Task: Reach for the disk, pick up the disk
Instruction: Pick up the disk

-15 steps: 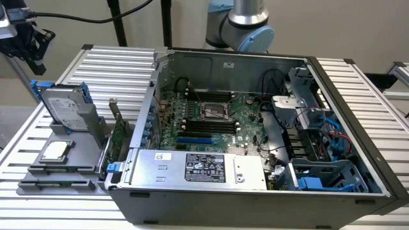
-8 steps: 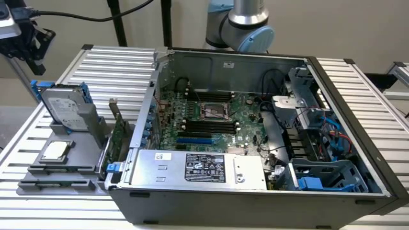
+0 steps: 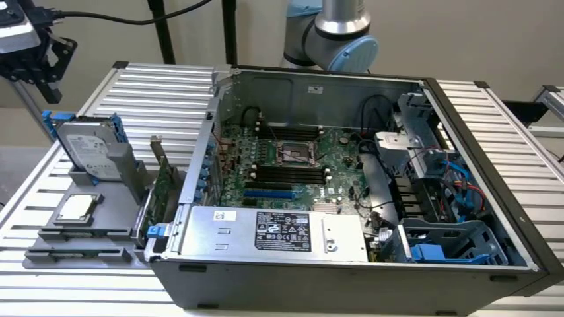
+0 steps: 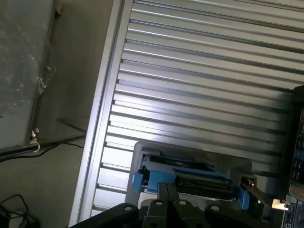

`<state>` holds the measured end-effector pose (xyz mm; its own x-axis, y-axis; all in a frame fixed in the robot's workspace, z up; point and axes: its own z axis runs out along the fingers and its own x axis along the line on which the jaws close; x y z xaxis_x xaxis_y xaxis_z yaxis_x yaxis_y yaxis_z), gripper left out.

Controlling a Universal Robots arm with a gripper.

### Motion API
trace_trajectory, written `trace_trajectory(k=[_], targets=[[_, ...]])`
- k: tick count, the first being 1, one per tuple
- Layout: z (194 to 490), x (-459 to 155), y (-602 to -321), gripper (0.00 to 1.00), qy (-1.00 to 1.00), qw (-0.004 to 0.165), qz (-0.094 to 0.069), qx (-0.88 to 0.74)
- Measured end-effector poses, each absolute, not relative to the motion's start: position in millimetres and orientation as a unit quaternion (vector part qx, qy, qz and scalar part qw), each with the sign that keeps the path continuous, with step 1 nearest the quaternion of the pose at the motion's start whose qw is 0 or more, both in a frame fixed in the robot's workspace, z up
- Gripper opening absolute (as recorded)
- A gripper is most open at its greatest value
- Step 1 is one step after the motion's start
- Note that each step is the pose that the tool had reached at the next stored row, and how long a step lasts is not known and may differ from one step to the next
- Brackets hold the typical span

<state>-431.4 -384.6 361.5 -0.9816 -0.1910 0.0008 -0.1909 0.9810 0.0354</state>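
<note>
Item one, farthest to the exterior view's left of the open computer case [image 3: 352, 281]: your gripper [image 3: 42, 76], black, hanging above the slatted aluminium table [image 3: 154, 86], well apart from the case. It is closed, and it touches nothing. Item two, between the gripper and the case's left wall: the disk [image 3: 88, 148], a silver-grey hard drive with a white label in a bright blue carrier. It stands on edge, leaning back, in a grey fixture [image 3: 84, 254], below the gripper and apart from it. In the wrist view you meet the disk [image 4: 190, 175] edge-on, close under the gripper [image 4: 166, 190], with table slats around it. Item three, on the same fixture, left of the case's front corner: a small square silver chip [image 3: 75, 208], lying flat. Item four, just beside the case's left wall: an expansion card [image 3: 163, 181], upright. Item five, inside the case: the motherboard [image 3: 331, 178] with its processor socket [image 3: 295, 153] near the middle. A silver power supply [image 3: 211, 231] with a black label lies along the front wall, and a blue drive cage [image 3: 445, 244] sits in the front right corner. Item six, behind the case's rear wall: the robot arm [image 3: 339, 33].
</note>
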Motion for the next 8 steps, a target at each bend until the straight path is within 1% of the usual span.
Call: trace_trajectory(k=[8], targets=[[361.6, -431.4, -384.6, 0.11, -0.987, 0.003, -0.019, 0.158]])
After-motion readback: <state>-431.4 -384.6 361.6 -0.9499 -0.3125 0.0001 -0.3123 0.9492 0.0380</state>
